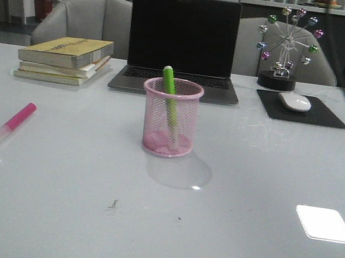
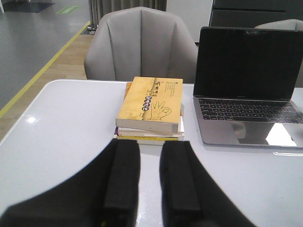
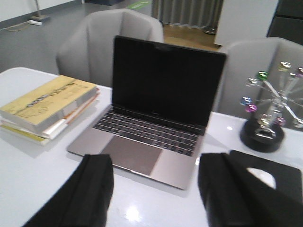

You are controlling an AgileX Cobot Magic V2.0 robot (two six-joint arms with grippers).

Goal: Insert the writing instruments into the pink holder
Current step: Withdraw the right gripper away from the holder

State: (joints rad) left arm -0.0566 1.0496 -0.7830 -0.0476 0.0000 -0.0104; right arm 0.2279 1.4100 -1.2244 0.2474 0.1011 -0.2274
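Blurring the green marker's (image 1: pixel 170 103) lower half: pink mesh holder (image 1: pixel 169 117).

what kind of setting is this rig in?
Looks like an office or lab desk: an open laptop, stacked books, a mouse on a black pad and grey chairs behind the white table.

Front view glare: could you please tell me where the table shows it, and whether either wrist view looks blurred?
Front view: a bright rectangular reflection on the glossy white table, nearer the camera, right of the pink wire-mesh cup. Right wrist view: soft, especially the ball-spoked desk ornament. Left wrist view: sharper.
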